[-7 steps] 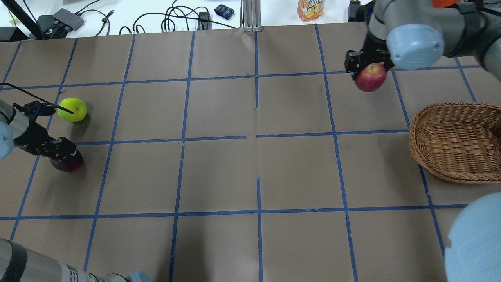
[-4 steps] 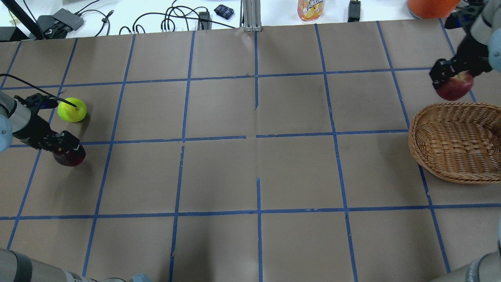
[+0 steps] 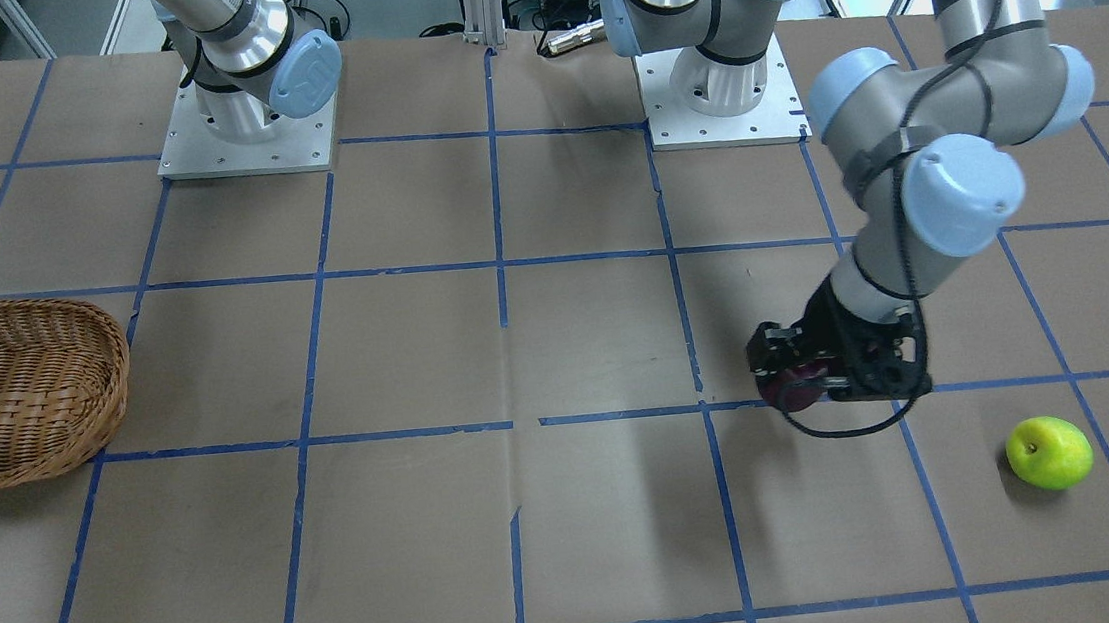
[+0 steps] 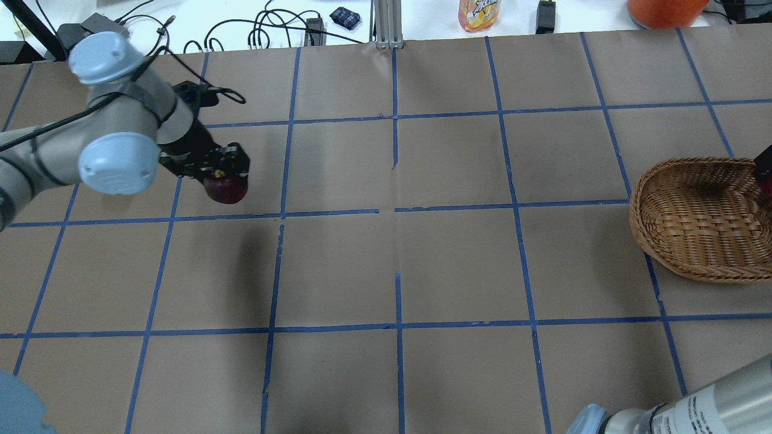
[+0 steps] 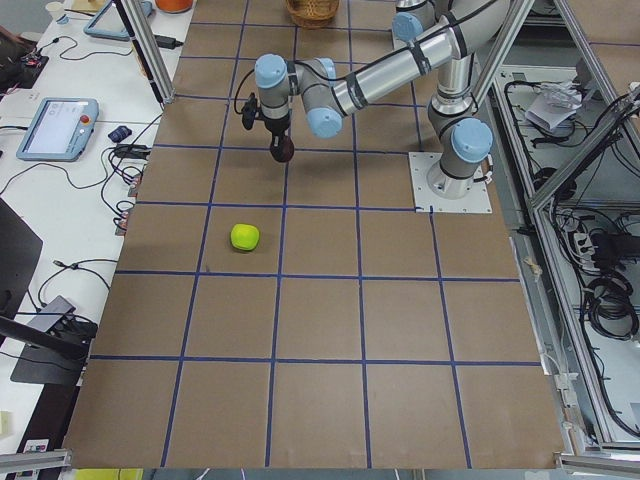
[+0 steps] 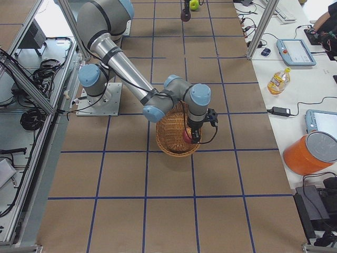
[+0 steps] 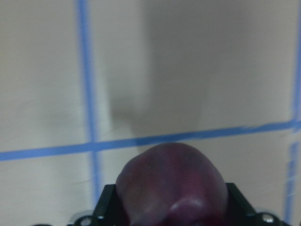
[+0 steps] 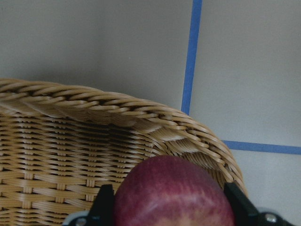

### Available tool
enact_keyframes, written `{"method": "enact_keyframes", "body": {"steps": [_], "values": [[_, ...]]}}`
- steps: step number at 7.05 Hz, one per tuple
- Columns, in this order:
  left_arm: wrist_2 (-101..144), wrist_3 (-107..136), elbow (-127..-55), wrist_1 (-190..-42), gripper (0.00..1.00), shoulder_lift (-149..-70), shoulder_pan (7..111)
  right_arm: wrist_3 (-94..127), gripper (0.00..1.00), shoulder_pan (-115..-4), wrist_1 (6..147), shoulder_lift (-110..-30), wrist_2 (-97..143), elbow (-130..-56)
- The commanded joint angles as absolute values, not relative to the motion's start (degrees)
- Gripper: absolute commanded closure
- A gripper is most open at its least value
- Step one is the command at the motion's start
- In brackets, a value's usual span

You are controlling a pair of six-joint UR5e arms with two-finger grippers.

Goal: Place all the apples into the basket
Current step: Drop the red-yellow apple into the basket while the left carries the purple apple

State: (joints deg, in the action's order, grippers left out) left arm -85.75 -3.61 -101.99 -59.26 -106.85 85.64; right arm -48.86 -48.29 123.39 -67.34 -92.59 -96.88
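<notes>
My left gripper (image 4: pixel 227 179) is shut on the dark purple apple (image 4: pixel 226 189) and holds it above the table's left half; the apple fills the bottom of the left wrist view (image 7: pixel 171 183). My right gripper (image 6: pixel 189 134) is shut on the red apple (image 8: pixel 174 193) and holds it over the wicker basket (image 4: pixel 693 223), just inside its rim (image 8: pixel 117 107). The yellow-green apple (image 3: pixel 1049 452) lies alone on the table beyond the left gripper (image 3: pixel 800 382). In the overhead view the left arm hides it.
A juice bottle (image 4: pixel 479 13), cables and an orange bucket (image 4: pixel 663 9) sit on the white bench past the table's far edge. Both arm bases (image 3: pixel 721 86) stand at the robot's side of the table. Blue tape lines grid the brown paper.
My left gripper lifted the purple apple and carried it right and away from the green apple. My right gripper carried the red apple right, to over the basket.
</notes>
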Motion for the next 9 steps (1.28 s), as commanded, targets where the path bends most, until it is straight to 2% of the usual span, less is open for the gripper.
{"method": "enact_keyframes", "body": {"steps": [1, 4, 5, 6, 8, 9], "values": [[-85.7, 14.8, -95.8, -56.6, 1.0, -112.8, 97.8, -50.1, 0.0, -47.5, 127.5, -67.7, -92.3, -100.0], [-84.8, 21.5, -95.0, -49.2, 0.97, -120.0, 103.5, -50.1, 0.0, -48.5, 120.7, -74.3, -92.5, -99.7], [-84.9, 26.4, -94.5, -47.8, 0.83, -121.3, 105.9, -49.7, 0.0, -51.1, 118.3, -77.1, -92.5, -99.7], [-84.8, 29.8, -94.6, -45.0, 0.46, -122.5, 106.6, -47.8, 0.0, -55.3, 115.2, -79.2, -92.6, -99.7], [-83.3, 31.5, -95.4, -44.9, 0.0, -123.2, 107.5, -32.8, 0.0, -65.3, 112.2, -81.6, -92.2, -100.4], [-80.1, 31.4, -94.7, -45.5, 0.0, -122.6, 107.7, -23.8, 0.0, -71.7, 112.7, -81.3, -92.6, -100.5]]}}
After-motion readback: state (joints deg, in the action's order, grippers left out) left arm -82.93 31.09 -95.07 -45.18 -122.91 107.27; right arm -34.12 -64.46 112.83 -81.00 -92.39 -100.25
